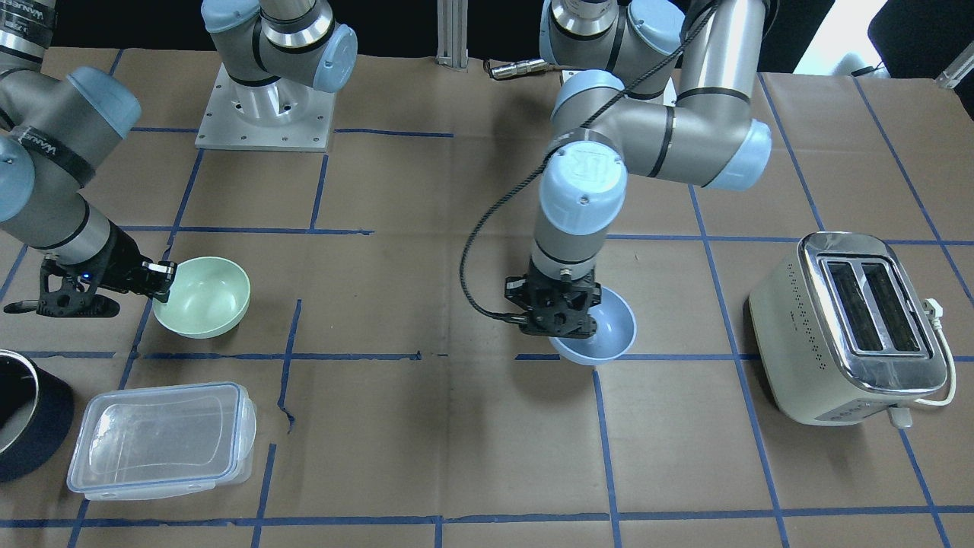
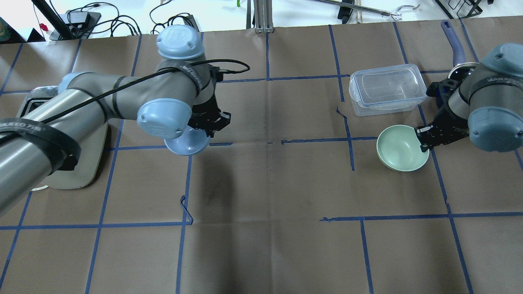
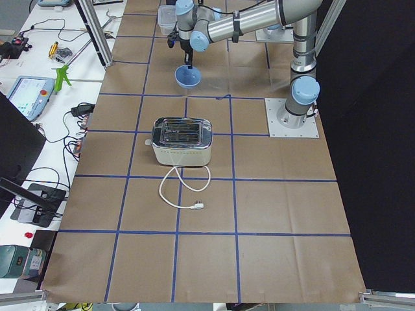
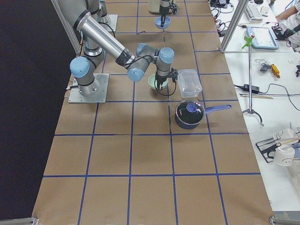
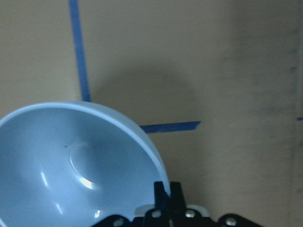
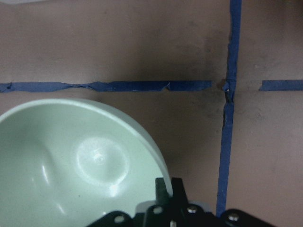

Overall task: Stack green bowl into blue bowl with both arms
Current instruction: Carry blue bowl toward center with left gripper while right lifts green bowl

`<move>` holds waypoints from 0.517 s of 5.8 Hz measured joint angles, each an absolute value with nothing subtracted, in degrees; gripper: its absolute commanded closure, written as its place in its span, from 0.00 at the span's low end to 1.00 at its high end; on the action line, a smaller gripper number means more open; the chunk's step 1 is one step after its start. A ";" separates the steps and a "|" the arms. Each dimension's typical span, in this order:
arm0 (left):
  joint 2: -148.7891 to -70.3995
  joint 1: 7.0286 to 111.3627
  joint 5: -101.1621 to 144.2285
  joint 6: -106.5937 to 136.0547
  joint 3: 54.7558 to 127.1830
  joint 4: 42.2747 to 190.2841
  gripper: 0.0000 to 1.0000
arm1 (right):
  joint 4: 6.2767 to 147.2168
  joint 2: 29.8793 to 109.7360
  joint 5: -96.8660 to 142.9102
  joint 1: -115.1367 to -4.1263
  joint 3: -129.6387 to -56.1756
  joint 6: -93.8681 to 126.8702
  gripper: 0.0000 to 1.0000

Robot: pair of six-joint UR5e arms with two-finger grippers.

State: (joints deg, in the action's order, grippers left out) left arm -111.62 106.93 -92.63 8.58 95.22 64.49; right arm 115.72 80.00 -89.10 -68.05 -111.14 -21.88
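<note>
The pale blue bowl (image 1: 612, 339) hangs tilted just above the brown table, held by its rim. My left gripper (image 1: 584, 318) is shut on that rim, pointing down. In the overhead view the blue bowl (image 2: 186, 145) lies partly under my left arm, at the left gripper (image 2: 205, 131). The left wrist view shows the blue bowl's inside (image 5: 71, 175) with the rim pinched. The mint-green bowl (image 1: 204, 297) is tilted, and my right gripper (image 1: 163, 275) is shut on its rim. It also shows in the overhead view (image 2: 400, 148) and in the right wrist view (image 6: 71, 165). The two bowls are far apart.
A cream and chrome toaster (image 1: 852, 327) with a loose cord stands on my left side. A clear lidded plastic container (image 1: 160, 438) and a dark pot (image 1: 23, 415) sit beyond the green bowl. Blue tape lines cross the brown paper table.
</note>
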 measured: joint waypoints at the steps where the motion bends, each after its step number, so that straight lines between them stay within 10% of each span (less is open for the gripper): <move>1: -115.48 111.99 -92.60 10.23 92.15 62.46 0.98 | 108.31 81.76 -89.06 -68.65 -106.23 -21.70 0.96; 3: -120.27 118.25 -91.88 11.01 89.44 58.57 0.88 | 91.40 85.28 -86.43 -68.95 -95.32 -21.45 0.96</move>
